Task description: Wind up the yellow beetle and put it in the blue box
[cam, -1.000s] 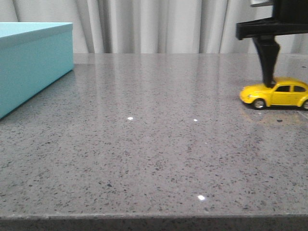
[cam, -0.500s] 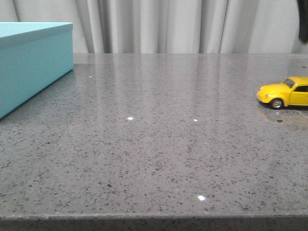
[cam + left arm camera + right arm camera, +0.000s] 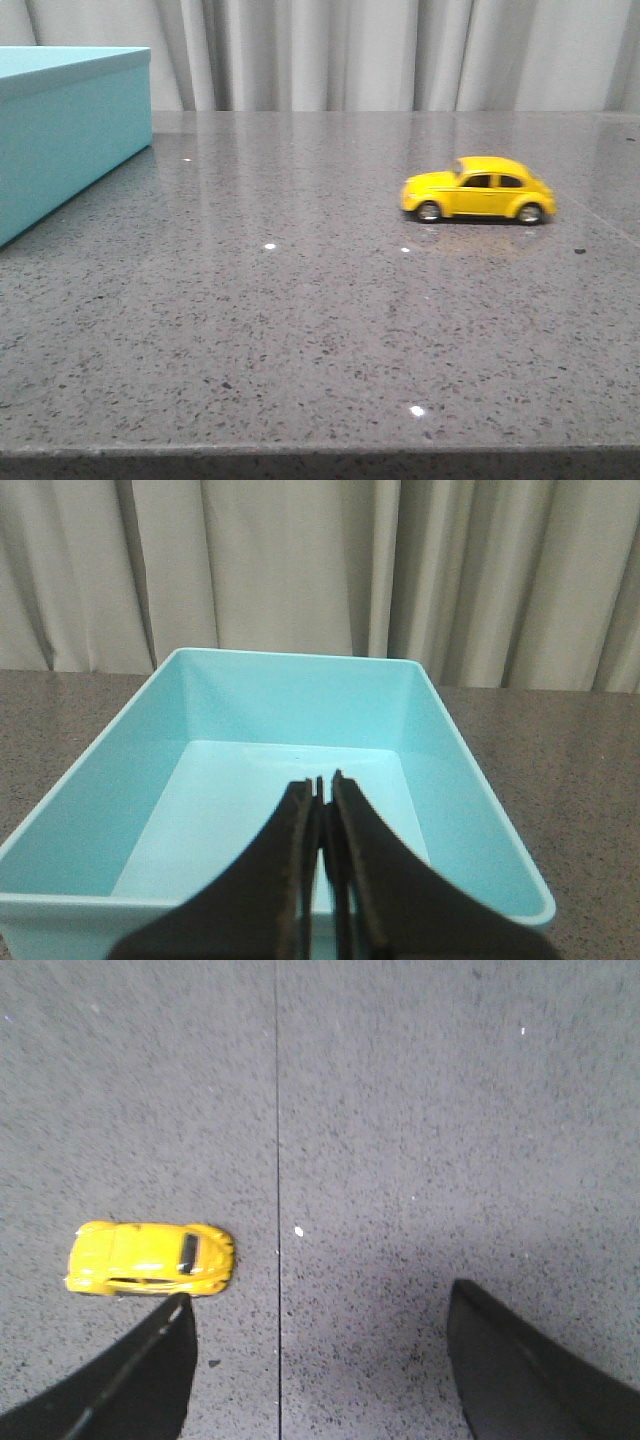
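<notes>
The yellow beetle (image 3: 478, 189) stands on its wheels on the grey table, right of centre, nose pointing left, free of any gripper. It also shows in the right wrist view (image 3: 150, 1258), just beyond one fingertip. My right gripper (image 3: 318, 1305) is open wide and empty, above the table, out of the front view. The blue box (image 3: 70, 125) sits at the far left. In the left wrist view the blue box (image 3: 455, 780) is open-topped and empty. My left gripper (image 3: 324, 780) is shut and empty, held over its near wall.
The grey speckled table (image 3: 300, 320) has a thin seam line (image 3: 277, 1160) running past the car. Pale curtains (image 3: 350, 50) hang behind the table's far edge. The table's front edge runs along the bottom of the front view.
The right gripper, down at the car a second ago, has lifted out of the front view. The car first shifted right, then rolled left across the table to right of centre.
</notes>
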### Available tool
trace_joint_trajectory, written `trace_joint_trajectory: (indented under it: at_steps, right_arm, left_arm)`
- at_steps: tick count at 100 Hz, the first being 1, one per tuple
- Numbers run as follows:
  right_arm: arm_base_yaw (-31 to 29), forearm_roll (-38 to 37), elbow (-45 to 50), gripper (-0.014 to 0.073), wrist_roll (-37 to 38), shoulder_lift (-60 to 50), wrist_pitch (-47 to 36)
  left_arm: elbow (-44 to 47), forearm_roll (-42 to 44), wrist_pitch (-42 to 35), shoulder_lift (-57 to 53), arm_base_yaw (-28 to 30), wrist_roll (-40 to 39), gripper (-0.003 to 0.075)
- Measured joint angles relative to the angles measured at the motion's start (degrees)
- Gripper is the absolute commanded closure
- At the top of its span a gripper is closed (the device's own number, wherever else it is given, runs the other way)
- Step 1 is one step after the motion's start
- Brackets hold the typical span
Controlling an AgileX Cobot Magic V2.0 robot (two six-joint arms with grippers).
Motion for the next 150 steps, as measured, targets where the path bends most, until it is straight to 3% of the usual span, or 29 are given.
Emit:
trace_joint_trajectory:
  at_steps: [13,23,44,58,77,96,128,150]
  right_arm:
    - [0.0,0.7,4.6,0.0066,0.0,-5.9,-3.5]
    - [0.0,1.9,6.9,0.0066,0.0,-9.3,-4.0]
    - [0.0,4.7,8.2,0.0066,-0.1,-11.7,-4.3]
    - [0.0,6.0,8.2,0.0066,-0.3,-11.7,-5.0]
    - [0.0,6.0,8.2,0.0066,-0.3,-11.7,-5.6]
    - [0.0,6.0,8.2,0.0066,-0.4,-11.7,-6.0]
    - [0.0,6.3,8.2,0.0066,-0.6,-11.7,-6.1]
    - [0.0,6.3,8.2,0.0066,-0.6,-11.7,-6.1]
  left_arm:
    - [-2.6,0.0,2.1,2.6,0.0,0.0,0.0729]
    - [-5.3,0.0,4.2,5.1,0.0,0.5,0.0671]
    - [-11.2,0.0,8.5,11.8,0.0,5.1,0.0368]
    - [-16.2,0.0,12.4,17.3,0.0,7.3,0.0251]
    - [-24.9,-0.3,18.3,26.1,0.0,11.0,0.0244]
    - [-34.6,-3.1,23.8,35.6,-1.5,21.0,0.0244]
    - [-54.5,-3.6,41.9,53.8,-14.1,38.5,0.0246]
    - [-60.5,-1.1,43.6,63.5,-23.1,49.9,0.0246]
